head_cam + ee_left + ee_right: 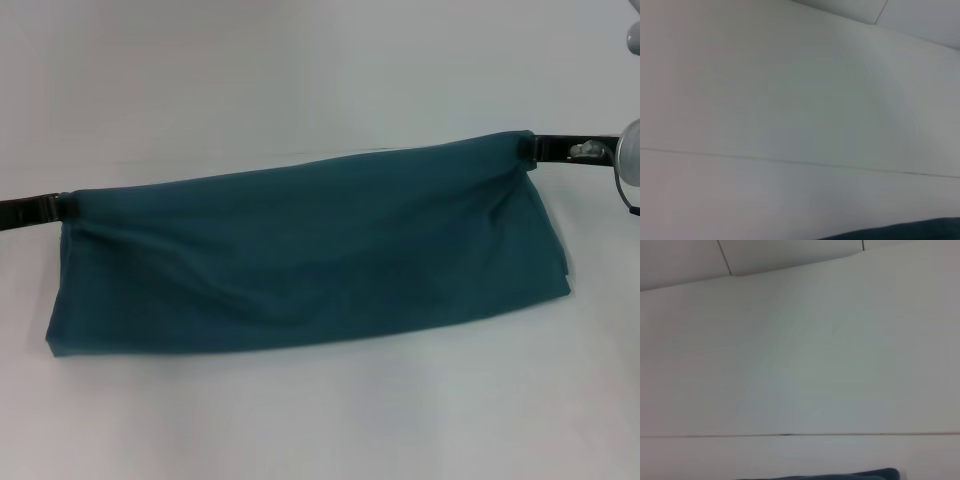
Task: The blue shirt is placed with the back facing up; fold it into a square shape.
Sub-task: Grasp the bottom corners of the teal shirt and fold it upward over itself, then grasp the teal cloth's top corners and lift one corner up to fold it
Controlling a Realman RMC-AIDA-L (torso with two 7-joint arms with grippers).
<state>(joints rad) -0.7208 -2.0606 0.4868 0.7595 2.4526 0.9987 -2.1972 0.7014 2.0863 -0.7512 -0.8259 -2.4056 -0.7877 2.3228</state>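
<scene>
The blue shirt (310, 255), folded into a long band, hangs stretched above the white table (300, 80). The left gripper (68, 207) is clenched on its upper left corner; the right gripper (527, 149) is clenched on its upper right corner, held slightly higher. Both wrist views show only a sliver of teal fabric.

You will find nothing to read here: no lettering, label, brand, number or sign shows in any of the three views. The dark teal-blue soft fabric shirt (310, 255) shows you only plain cloth, and the white table (300, 70) under it carries no markings.
</scene>
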